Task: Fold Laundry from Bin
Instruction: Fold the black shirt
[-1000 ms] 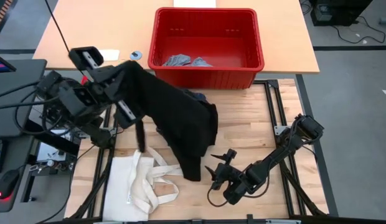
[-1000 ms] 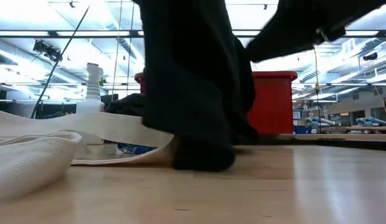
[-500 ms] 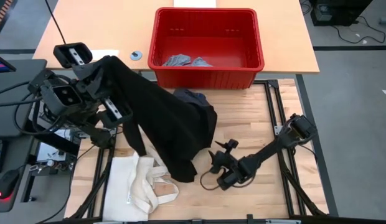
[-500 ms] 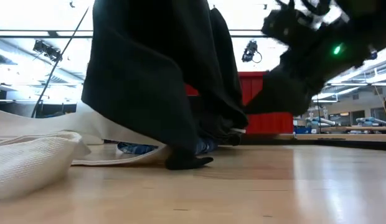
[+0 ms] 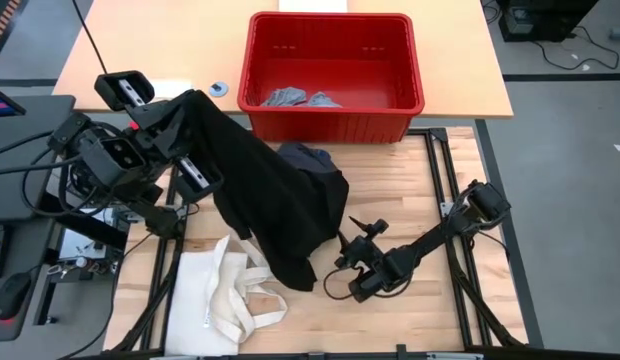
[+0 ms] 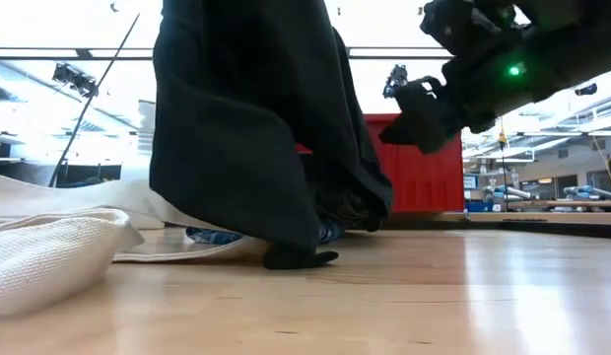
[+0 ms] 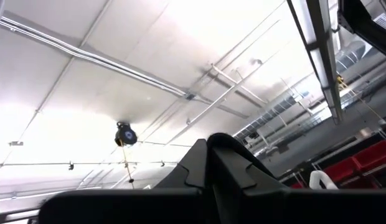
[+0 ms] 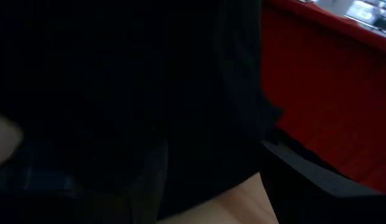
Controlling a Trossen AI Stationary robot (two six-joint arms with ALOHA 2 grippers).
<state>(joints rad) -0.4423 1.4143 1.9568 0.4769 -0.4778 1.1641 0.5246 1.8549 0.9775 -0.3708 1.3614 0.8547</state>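
Since a second ago the right gripper [image 5: 352, 243] has slid toward the hanging black garment [image 5: 270, 190], and the left arm has swung the cloth a little back toward the table's left edge. Left gripper [image 5: 180, 135] is raised at the left side of the table, clenched on the upper part of the black garment, which drapes down from it so that its lower end rests on the wood. Right gripper sits low, just beside the cloth's lower edge; its fingers look spread, with nothing between them. Beneath the black piece lies a dark grey garment [image 5: 308, 160], and a scrap of blue plaid shirt [image 6: 215, 236] peeks out at table level. Red bin [image 5: 335, 120] stands behind, with 2 light grey pieces [image 5: 290, 97] inside. Cream tote bag [image 5: 222, 290] lies near the front left.
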